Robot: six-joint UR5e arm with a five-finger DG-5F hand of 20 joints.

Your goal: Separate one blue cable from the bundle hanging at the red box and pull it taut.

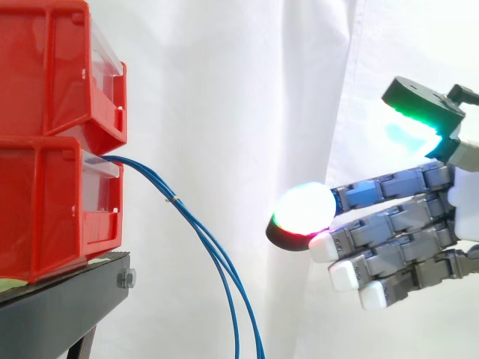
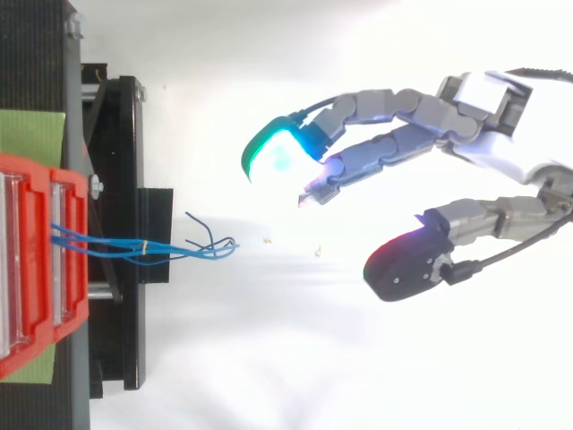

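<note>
The lower red bin (image 1: 52, 209) sits on the black stand (image 1: 67, 299), with a second red bin (image 1: 52, 67) stacked on top of it. The bundle of blue cables (image 1: 153, 182) leaves the open front of the lower red bin just over its clear front lip. It runs out from the bin and then droops in a long curve, falling below the level of the stand. A small pale tie (image 1: 174, 200) binds the strands together a short way out from the bin. Past the tie the strands fan slightly apart. In the top view the cables (image 2: 170, 253) reach straight out from the bin front across the stand's edge, and their loose ends splay beyond it.

The hand (image 1: 397, 224) hangs in the air well out from the lower red bin, on the far side of the cables from it, before the white curtain (image 1: 224, 90). It is open: the fingers stretch almost straight toward the bin and the thumb is held wide apart from them, with nothing between. Its glowing fingertips (image 1: 303, 209) point at the bin at about the height of the bin's middle. A clear gap separates them from the hanging strands, and no part of the hand touches any cable.
</note>
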